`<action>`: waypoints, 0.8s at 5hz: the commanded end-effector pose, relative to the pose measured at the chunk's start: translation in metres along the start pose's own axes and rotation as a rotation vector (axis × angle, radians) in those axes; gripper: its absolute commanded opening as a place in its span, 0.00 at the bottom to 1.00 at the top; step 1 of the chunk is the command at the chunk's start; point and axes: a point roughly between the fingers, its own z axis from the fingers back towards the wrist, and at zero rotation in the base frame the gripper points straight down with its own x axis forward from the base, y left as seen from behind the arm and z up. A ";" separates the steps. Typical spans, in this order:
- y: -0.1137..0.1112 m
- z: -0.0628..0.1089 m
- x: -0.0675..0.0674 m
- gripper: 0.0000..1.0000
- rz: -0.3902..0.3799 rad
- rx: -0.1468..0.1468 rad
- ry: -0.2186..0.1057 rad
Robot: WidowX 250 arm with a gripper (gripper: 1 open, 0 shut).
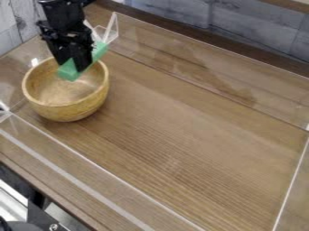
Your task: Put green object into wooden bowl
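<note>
The wooden bowl (63, 94) is round, pale tan and thick-walled, and sits at the left of the table. Over its far side hangs my black gripper (71, 65), pointing straight down. It is shut on the green object (75, 69), a small bright green block that hangs between the fingers just inside the bowl's rim line. The middle of the block is hidden by the fingers. I cannot tell whether the block touches the bowl.
Clear plastic walls (182, 41) fence the wooden tabletop (193, 135) on all sides, one standing close behind the bowl. A grey brick-pattern wall (254, 27) runs along the back. The far end of the green block shows beside the gripper.
</note>
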 end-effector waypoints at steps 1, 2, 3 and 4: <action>0.008 0.015 -0.001 0.00 0.010 0.031 -0.039; 0.014 0.016 -0.012 0.00 0.042 0.028 -0.034; 0.013 0.018 -0.015 1.00 0.044 0.022 -0.027; 0.009 0.023 -0.013 1.00 0.072 0.012 -0.036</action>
